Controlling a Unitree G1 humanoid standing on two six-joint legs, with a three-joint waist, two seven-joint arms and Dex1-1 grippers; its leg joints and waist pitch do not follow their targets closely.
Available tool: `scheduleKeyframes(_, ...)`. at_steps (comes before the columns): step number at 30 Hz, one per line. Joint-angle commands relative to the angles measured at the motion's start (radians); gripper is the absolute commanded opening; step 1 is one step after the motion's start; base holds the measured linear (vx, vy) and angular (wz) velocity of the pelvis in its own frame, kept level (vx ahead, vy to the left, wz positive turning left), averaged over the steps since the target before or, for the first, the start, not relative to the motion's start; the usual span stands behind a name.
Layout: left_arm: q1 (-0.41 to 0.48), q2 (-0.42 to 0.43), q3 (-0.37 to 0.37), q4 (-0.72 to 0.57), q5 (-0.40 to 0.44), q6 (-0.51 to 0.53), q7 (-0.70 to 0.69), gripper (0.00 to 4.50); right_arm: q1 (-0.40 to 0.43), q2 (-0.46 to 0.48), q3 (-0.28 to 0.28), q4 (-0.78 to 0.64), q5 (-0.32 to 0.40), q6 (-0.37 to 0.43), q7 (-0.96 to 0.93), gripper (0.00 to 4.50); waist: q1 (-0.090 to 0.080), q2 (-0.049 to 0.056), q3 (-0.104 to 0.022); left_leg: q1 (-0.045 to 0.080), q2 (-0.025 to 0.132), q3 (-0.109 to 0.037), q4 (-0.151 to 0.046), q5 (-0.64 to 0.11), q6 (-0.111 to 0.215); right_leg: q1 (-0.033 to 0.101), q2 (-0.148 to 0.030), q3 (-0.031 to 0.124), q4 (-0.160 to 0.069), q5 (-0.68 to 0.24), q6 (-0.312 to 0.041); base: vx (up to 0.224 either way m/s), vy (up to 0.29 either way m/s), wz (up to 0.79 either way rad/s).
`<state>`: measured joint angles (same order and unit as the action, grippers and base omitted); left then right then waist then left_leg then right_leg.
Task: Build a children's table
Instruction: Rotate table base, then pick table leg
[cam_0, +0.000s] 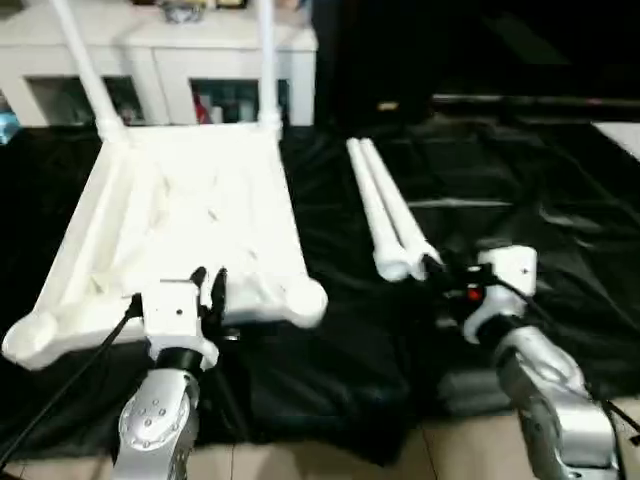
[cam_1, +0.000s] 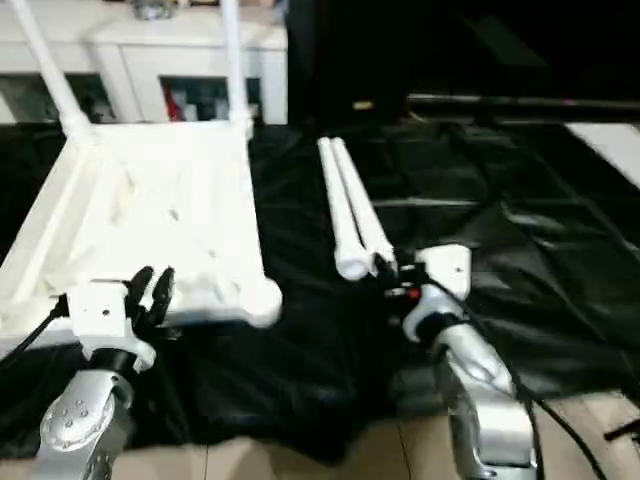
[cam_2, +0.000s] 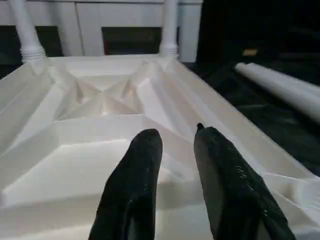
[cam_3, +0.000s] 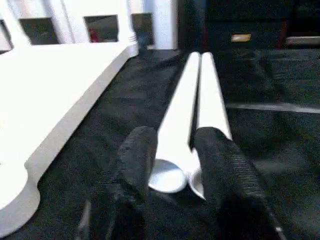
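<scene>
both jaws slightly apart, black-draped work table (cam_0: 480, 260), pale floor (cam_0: 330, 465), white cabinet (cam_0: 150, 70) behind

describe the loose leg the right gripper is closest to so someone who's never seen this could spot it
Start at the black-draped work table, where the white table top lies upside down with two legs standing up from its far corners. Beside it two loose white legs lie side by side, touching. The one meant is the leg nearer the top: its open round end lies in front of the right gripper.
</scene>
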<state>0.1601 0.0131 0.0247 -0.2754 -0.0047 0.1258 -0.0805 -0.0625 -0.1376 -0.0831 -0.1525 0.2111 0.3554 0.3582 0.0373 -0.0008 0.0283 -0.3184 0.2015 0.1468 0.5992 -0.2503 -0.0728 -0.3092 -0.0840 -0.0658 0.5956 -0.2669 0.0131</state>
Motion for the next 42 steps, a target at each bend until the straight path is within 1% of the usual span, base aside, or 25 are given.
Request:
scheduleKeyframes(1, 0.009, -0.006, -0.018, -0.024, 0.010, 0.003, 0.014, 1.75, -0.016, -0.028, 0.008, -0.008, -0.010, -0.012, 0.014, 2.01, -0.002, -0.004, -0.066, -0.005, -0.025, 0.001, -0.047, 0.139, 0.259, 0.062, 0.011, 0.017, -0.028, 0.233, -0.229, 0.149, 0.040, 0.03)
scheduleKeyframes(2, 0.010, -0.006, -0.020, -0.026, 0.011, 0.004, 0.016, 1.75, -0.019, -0.033, 0.013, -0.003, -0.016, -0.015, 0.020, 2.01, 0.003, -0.007, -0.070, -0.009, -0.035, 0.002, -0.039, 0.176, 0.296, 0.072, 0.015, 0.019, -0.025, 0.265, -0.222, 0.129, 0.016, 0.09)
scheduleKeyframes(3, 0.014, -0.007, -0.020, -0.028, 0.014, 0.005, 0.022, 1.96, -0.025, -0.041, 0.023, 0.010, -0.036, -0.024, 0.018, 2.15, 0.018, -0.030, -0.059, -0.089, -0.077, -0.013, -0.009, 0.214, 0.388, 0.120, 0.009, -0.001, -0.042, 0.309, -0.180, 0.129, 0.016, 0.09)
scheduleKeyframes(4, 0.016, -0.007, -0.019, -0.029, 0.014, 0.005, 0.024, 2.08, -0.027, -0.048, 0.032, 0.014, -0.042, -0.028, 0.027, 2.22, 0.018, -0.006, -0.061, -0.106, -0.088, -0.032, 0.000, 0.272, 0.468, 0.142, -0.009, -0.029, -0.055, 0.325, -0.119, 0.105, 0.018, 0.32)
scheduleKeyframes(5, 0.019, -0.008, -0.017, -0.031, 0.016, 0.004, 0.027, 2.14, -0.029, -0.054, 0.040, 0.016, -0.049, -0.034, 0.032, 2.31, 0.016, 0.013, -0.061, -0.093, -0.085, -0.047, 0.002, 0.324, 0.490, 0.141, -0.004, -0.054, -0.055, 0.283, -0.094, 0.110, 0.021, 0.61)
scheduleKeyframes(6, 0.019, -0.008, -0.017, -0.031, 0.016, 0.004, 0.027, 2.14, -0.029, -0.054, 0.040, 0.016, -0.049, -0.034, 0.032, 2.31, 0.004, 0.024, -0.058, -0.030, -0.084, -0.086, 0.004, 0.399, 0.525, 0.110, 0.030, -0.082, -0.051, 0.193, -0.061, 0.110, 0.021, 0.61)
scheduleKeyframes(7, 0.021, -0.009, -0.015, -0.035, 0.017, 0.005, 0.029, 2.17, -0.032, -0.047, 0.035, 0.015, -0.041, -0.034, 0.026, 2.44, -0.016, 0.032, -0.063, 0.042, -0.067, -0.139, 0.000, 0.464, 0.581, 0.058, 0.056, -0.094, -0.011, 0.114, -0.044, 0.166, -0.045, 0.58)
scheduleKeyframes(8, 0.023, -0.010, -0.015, -0.036, 0.019, 0.006, 0.029, 2.26, -0.037, -0.034, 0.021, 0.012, -0.020, -0.025, 0.018, 2.56, -0.065, 0.035, -0.065, 0.144, 0.004, -0.273, -0.026, 0.574, 0.739, -0.064, 0.058, -0.077, 0.074, -0.163, -0.002, 0.145, -0.153, 0.22)
scheduleKeyframes(9, 0.022, -0.010, -0.016, -0.036, 0.023, 0.007, 0.031, 2.40, -0.040, -0.030, 0.013, 0.009, -0.010, -0.024, 0.016, 2.64, -0.074, 0.037, -0.070, 0.189, 0.075, -0.273, -0.018, 0.653, 0.700, -0.113, 0.018, -0.033, 0.096, -0.216, 0.005, 0.145, -0.153, 0.22)
scheduleKeyframes(10, 0.022, -0.008, -0.017, -0.038, 0.027, 0.006, 0.034, 2.55, -0.039, -0.034, 0.016, 0.006, -0.014, -0.023, 0.014, 2.73, -0.041, 0.015, -0.045, 0.136, 0.094, -0.252, -0.036, 0.620, 0.607, -0.121, -0.019, 0.015, 0.123, -0.127, 0.024, 0.063, -0.176, -0.08)
scheduleKeyframes(11, 0.022, -0.006, -0.017, -0.039, 0.030, 0.004, 0.035, 2.55, -0.037, -0.037, 0.018, 0.005, -0.017, -0.022, 0.013, 2.73, -0.029, -0.018, -0.034, 0.094, 0.056, -0.206, -0.044, 0.471, 0.498, -0.107, -0.050, 0.073, 0.068, 0.038, 0.010, 0.001, -0.147, -0.05)
scheduleKeyframes(12, 0.021, -0.005, -0.018, -0.039, 0.030, 0.007, 0.037, 2.55, -0.035, -0.039, 0.021, 0.005, -0.018, -0.025, 0.010, 2.84, 0.000, -0.057, -0.010, -0.001, -0.109, -0.098, 0.041, 0.243, 0.345, -0.014, -0.074, 0.149, -0.045, 0.160, 0.003, 0.001, -0.147, -0.05)
scheduleKeyframes(13, 0.021, -0.004, -0.018, -0.040, 0.030, 0.010, 0.038, 2.71, -0.032, -0.040, 0.022, 0.005, -0.018, -0.028, 0.008, 3.08, 0.028, -0.070, -0.031, -0.050, -0.146, -0.083, 0.078, 0.129, 0.302, 0.063, -0.087, 0.191, -0.044, 0.256, 0.021, 0.034, -0.098, 0.11)
scheduleKeyframes(14, 0.019, -0.002, -0.017, -0.039, 0.028, 0.012, 0.039, 2.86, -0.029, -0.039, 0.023, 0.005, -0.018, -0.030, 0.007, 3.12, 0.034, -0.074, -0.036, -0.058, -0.109, -0.084, 0.057, 0.148, 0.152, 0.068, -0.093, 0.157, -0.005, 0.586, 0.107, 0.051, -0.084, 0.06)
scheduleKeyframes(15, 0.017, 0.000, -0.017, -0.039, 0.026, 0.013, 0.039, 2.86, -0.027, -0.037, 0.024, 0.004, -0.019, -0.032, 0.006, 3.12, 0.032, -0.077, -0.033, -0.046, -0.118, -0.070, 0.037, 0.196, 0.077, 0.047, -0.054, 0.111, 0.007, 0.746, 0.170, 0.051, -0.084, 0.06)
scheduleKeyframes(16, 0.016, 0.001, -0.018, -0.039, 0.027, 0.015, 0.039, 2.93, -0.025, -0.036, 0.025, 0.004, -0.021, -0.032, 0.005, 3.15, 0.028, -0.039, -0.032, -0.029, -0.103, -0.059, -0.010, 0.186, 0.010, 0.018, -0.036, 0.062, -0.002, 0.835, 0.246, -0.015, -0.099, -0.08)
scheduleKeyframes(17, 0.013, 0.005, -0.020, -0.037, 0.039, 0.027, 0.045, 3.02, -0.022, -0.034, 0.029, 0.002, -0.025, -0.032, 0.001, 3.35, 0.030, -0.021, -0.034, -0.029, -0.080, -0.063, -0.017, 0.144, 0.009, 0.014, -0.045, 0.061, -0.011, 0.748, 0.241, -0.034, -0.055, -0.09)
scheduleKeyframes(18, 0.013, 0.005, -0.020, -0.037, 0.039, 0.027, 0.045, 3.16, -0.022, -0.034, 0.029, 0.002, -0.025, -0.032, 0.001, 3.48, 0.027, -0.015, -0.027, -0.033, -0.051, -0.071, -0.030, 0.023, 0.017, 0.019, -0.040, 0.063, -0.027, 0.480, 0.229, -0.034, -0.055, -0.09)
scheduleKeyframes(19, 0.009, 0.007, -0.020, -0.033, 0.042, 0.032, 0.048, 3.25, -0.022, -0.031, 0.031, 0.004, -0.028, -0.033, -0.003, 3.55, 0.025, 0.001, -0.031, -0.028, -0.013, -0.084, -0.048, -0.049, 0.004, 0.027, -0.041, 0.065, -0.027, 0.274, 0.146, -0.056, -0.010, -0.03)
scheduleKeyframes(21, 0.003, 0.009, -0.018, -0.029, 0.043, 0.034, 0.048, 3.29, -0.026, -0.031, 0.037, 0.011, -0.046, -0.036, -0.019, 3.65, 0.022, 0.004, -0.022, -0.019, 0.020, -0.092, -0.069, -0.127, 0.005, 0.019, -0.042, 0.064, -0.039, 0.109, 0.029, -0.064, 0.033, 0.06)
scheduleKeyframes(22, -0.001, 0.010, -0.017, -0.027, 0.045, 0.036, 0.048, 3.29, -0.028, -0.035, 0.042, 0.016, -0.054, -0.037, -0.029, 3.65, 0.015, 0.003, -0.013, -0.018, 0.034, -0.083, -0.086, -0.224, 0.005, 0.014, -0.047, 0.069, -0.046, -0.045, -0.130, -0.068, 0.072, 0.06)
scheduleKeyframes(26, -0.024, 0.017, -0.014, -0.013, 0.044, 0.066, 0.051, 3.29, -0.044, -0.036, 0.066, 0.033, -0.071, -0.028, -0.030, 3.65, 0.021, 0.001, -0.008, -0.017, 0.026, -0.053, -0.084, -0.294, 0.005, -0.008, -0.054, 0.079, -0.062, -0.259, -0.178, -0.059, 0.066, 0.03)
scheduleKeyframes(29, -0.052, 0.027, -0.008, 0.003, 0.036, 0.072, 0.042, 3.29, -0.085, -0.012, 0.072, 0.047, -0.056, -0.013, -0.034, 3.65, 0.019, 0.007, -0.009, -0.026, 0.024, -0.048, -0.086, -0.279, 0.003, -0.014, -0.055, 0.082, -0.061, -0.267, -0.171, -0.015, 0.018, 0.00)
scheduleKeyframes(35, -0.112, 0.048, -0.003, 0.018, 0.035, 0.095, 0.026, 3.29, -0.198, 0.005, 0.089, 0.130, -0.076, 0.004, -0.068, 3.65, 0.028, 0.009, -0.025, -0.042, 0.020, -0.038, -0.071, -0.099, 0.029, -0.009, -0.057, 0.083, -0.038, -0.001, -0.194, 0.000, 0.000, 0.00)
scheduleKeyframes(42, -0.139, 0.128, -0.005, -0.012, 0.022, 0.149, -0.061, 3.29, -0.524, 0.052, 0.076, 0.480, -0.135, 0.162, -0.215, 3.65, 0.032, 0.015, -0.036, -0.048, 0.011, -0.029, -0.054, 0.042, 0.048, -0.010, -0.048, 0.075, -0.012, 0.197, -0.248, 0.000, 0.000, 0.00)
